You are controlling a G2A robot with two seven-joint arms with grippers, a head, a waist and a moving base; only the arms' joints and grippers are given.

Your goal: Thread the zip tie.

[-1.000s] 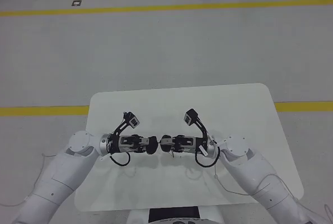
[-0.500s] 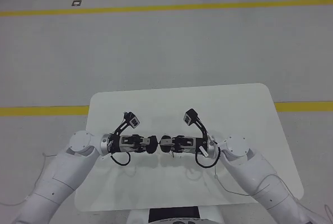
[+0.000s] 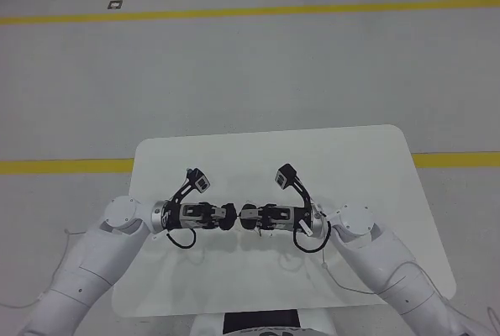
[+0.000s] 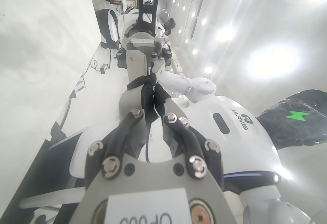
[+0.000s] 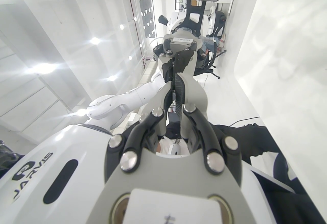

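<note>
While left pincer [image 4: 154, 93] pinches, black zip tie [image 4: 136, 84]

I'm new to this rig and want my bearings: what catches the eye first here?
The left gripper and right gripper meet tip to tip above the middle of the white table, their arms forming one line. Both appear shut on a thin black zip tie at the meeting point.

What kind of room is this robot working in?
Probably a robot lab or test hall: a plain white table, yellow lines across a pale floor, and rows of bright ceiling lights.
</note>
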